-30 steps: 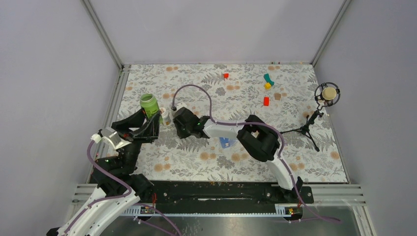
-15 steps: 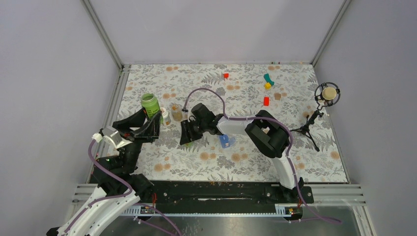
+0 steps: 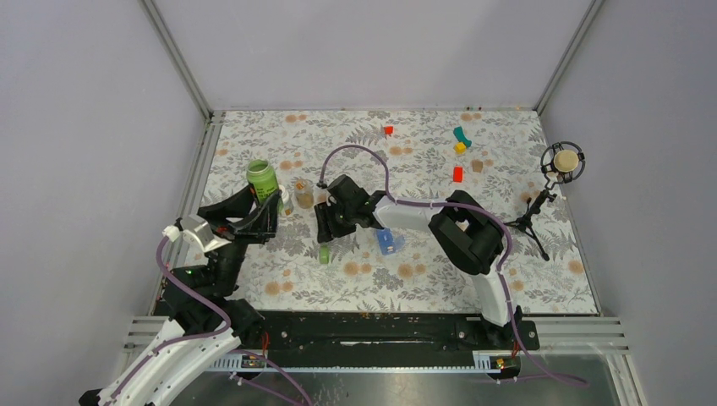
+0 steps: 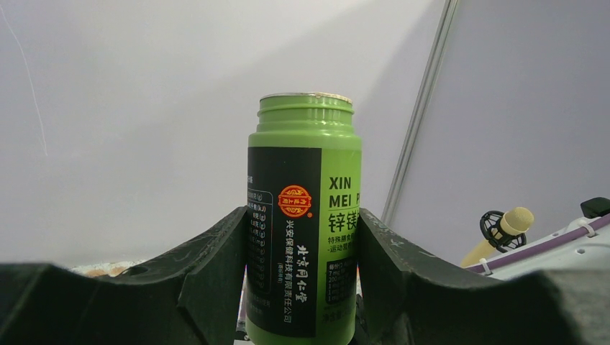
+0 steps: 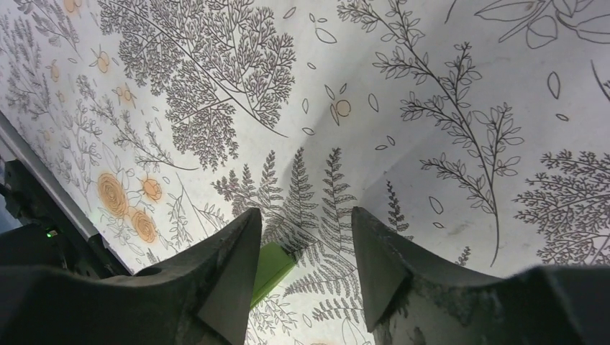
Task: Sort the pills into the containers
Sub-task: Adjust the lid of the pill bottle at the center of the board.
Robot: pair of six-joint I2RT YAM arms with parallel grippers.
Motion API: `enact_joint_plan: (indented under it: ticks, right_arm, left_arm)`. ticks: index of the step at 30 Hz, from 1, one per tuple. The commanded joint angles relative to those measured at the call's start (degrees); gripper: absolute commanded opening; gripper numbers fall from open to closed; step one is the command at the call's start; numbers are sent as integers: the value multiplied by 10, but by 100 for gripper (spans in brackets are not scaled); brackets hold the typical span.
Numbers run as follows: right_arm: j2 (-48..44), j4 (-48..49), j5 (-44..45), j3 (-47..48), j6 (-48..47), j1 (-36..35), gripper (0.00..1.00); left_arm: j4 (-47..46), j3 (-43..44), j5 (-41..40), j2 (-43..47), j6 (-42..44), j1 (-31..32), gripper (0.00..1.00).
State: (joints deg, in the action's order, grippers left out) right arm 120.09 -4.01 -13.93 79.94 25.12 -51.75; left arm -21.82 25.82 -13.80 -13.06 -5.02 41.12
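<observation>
A green bottle (image 3: 261, 178) with a black label stands uncapped at the left, and my left gripper (image 3: 265, 210) is shut on its body. In the left wrist view the green bottle (image 4: 302, 208) fills the gap between both fingers of my left gripper (image 4: 302, 287). My right gripper (image 3: 325, 227) hangs open just above the table. A green block (image 3: 324, 253) lies loose below it, and in the right wrist view the green block (image 5: 275, 261) shows beside the left finger of my right gripper (image 5: 306, 241). A blue container sits to the right. No pills show.
A small white bottle (image 3: 286, 201) and an amber bottle (image 3: 304, 196) stand between the two grippers. Red blocks (image 3: 457, 174), a teal piece (image 3: 462, 134) and a yellow piece (image 3: 460, 147) lie at the back right. A microphone on a tripod (image 3: 562, 161) stands at the right edge.
My right gripper drew back to the right from the green bottle and opened. The green block now lies on the table beneath it. The left gripper kept its hold.
</observation>
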Motion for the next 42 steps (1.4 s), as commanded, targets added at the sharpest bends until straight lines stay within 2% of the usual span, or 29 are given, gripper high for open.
enact_joint_plan:
  ticks: [1, 4, 10, 16, 23, 29, 36, 42]
  right_arm:
    - [-2, -71, 13, -4, -30, 1, 56]
    - [-11, -61, -14, -15, -6, 1, 62]
    - [-41, -73, 30, -27, 69, -9, 89]
    - [-47, -148, 179, 6, 73, -60, 93]
    - [-39, -212, 273, 36, 111, -109, 80]
    - [-44, -211, 256, 30, 126, -116, 61]
    - [-71, -157, 202, -8, 99, -115, 42]
    - [-70, -72, 40, -42, 35, -96, 34]
  left_arm:
    - [-26, 21, -3, -7, -4, -3, 0]
    - [-28, 20, -4, -8, -4, -3, 0]
    - [-30, 18, -4, -10, -3, -3, 0]
    - [-29, 16, -5, -7, -2, -3, 0]
    - [-29, 12, -6, 3, -2, -3, 0]
    - [-28, 11, -6, 8, -2, -3, 0]
    - [-28, 9, -7, 10, -3, -3, 0]
    - [-28, 11, -7, 9, -3, -3, 0]
